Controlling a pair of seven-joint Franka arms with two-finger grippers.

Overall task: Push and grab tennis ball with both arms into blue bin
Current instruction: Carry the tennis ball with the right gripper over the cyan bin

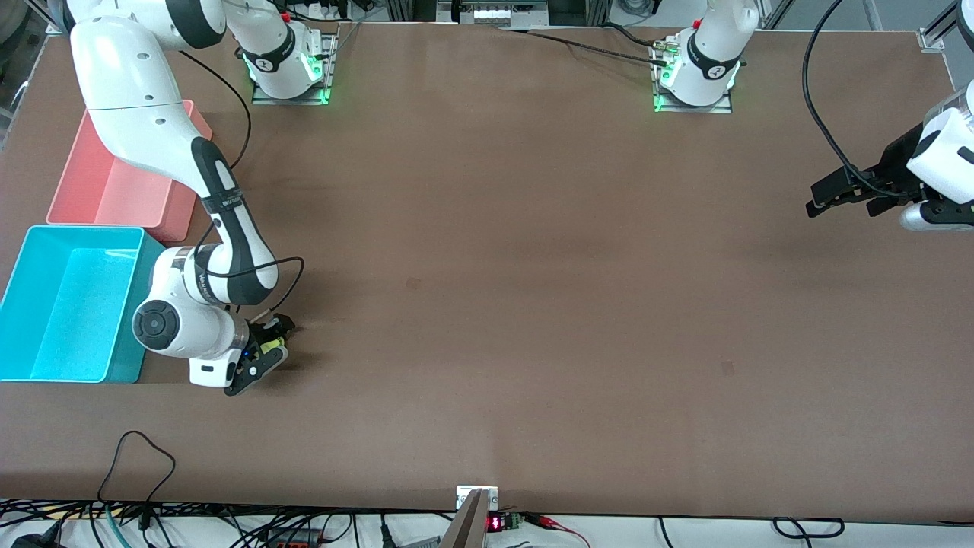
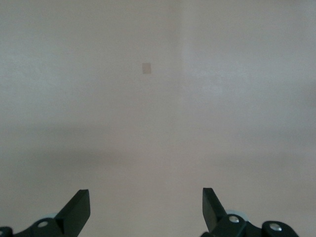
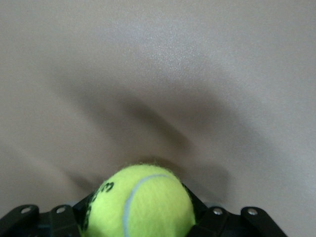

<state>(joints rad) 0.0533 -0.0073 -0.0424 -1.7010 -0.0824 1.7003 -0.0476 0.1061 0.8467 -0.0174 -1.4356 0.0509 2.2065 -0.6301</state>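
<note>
The tennis ball (image 1: 272, 347) is yellow-green and sits between the fingers of my right gripper (image 1: 266, 352), which is shut on it. The gripper is low over the brown table, just beside the blue bin (image 1: 46, 251) on the side toward the left arm's end. In the right wrist view the tennis ball (image 3: 140, 202) fills the space between the jaws of the right gripper (image 3: 140, 217), with its black print showing. My left gripper (image 1: 845, 199) is open and empty over the table at the left arm's end. In the left wrist view the left gripper (image 2: 145, 207) shows only bare table.
A pink bin (image 1: 114, 190) stands next to the blue bin, farther from the front camera. A small grey patch (image 2: 146, 68) marks the table. Cables and a small device (image 1: 477, 498) lie along the table's front edge.
</note>
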